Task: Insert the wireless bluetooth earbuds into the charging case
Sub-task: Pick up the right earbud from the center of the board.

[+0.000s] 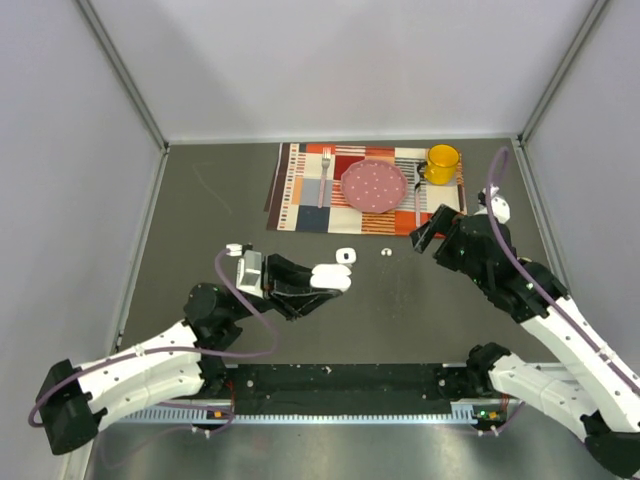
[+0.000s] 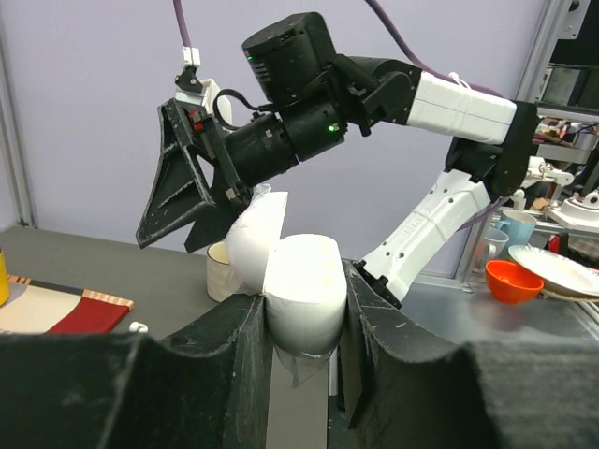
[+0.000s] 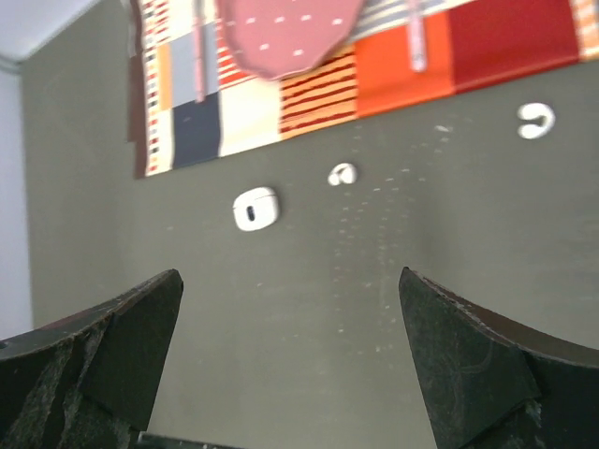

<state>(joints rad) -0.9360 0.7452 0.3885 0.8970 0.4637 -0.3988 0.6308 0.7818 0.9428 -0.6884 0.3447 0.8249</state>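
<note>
My left gripper point(image 1: 318, 282) is shut on the white charging case point(image 1: 331, 277), holding it above the table. In the left wrist view the case point(image 2: 304, 285) sits between the two black fingers point(image 2: 234, 355) with its lid point(image 2: 255, 232) swung open to the left. One tiny white earbud point(image 3: 343, 174) lies on the dark table, and another earbud point(image 3: 536, 120) lies further right near the placemat's edge. The first earbud point(image 1: 386, 253) also shows from above. My right gripper point(image 1: 428, 238) hangs open and empty over the table; from its own wrist the right gripper point(image 3: 288, 276) is short of both buds.
A small white pebble-like case point(image 1: 346, 255) with a dark slot point(image 3: 255, 208) lies beside the earbud. At the back, a striped placemat point(image 1: 290, 190) carries a pink plate point(image 1: 374, 185), a fork, a knife and a yellow mug point(image 1: 441, 163). Grey walls enclose the table.
</note>
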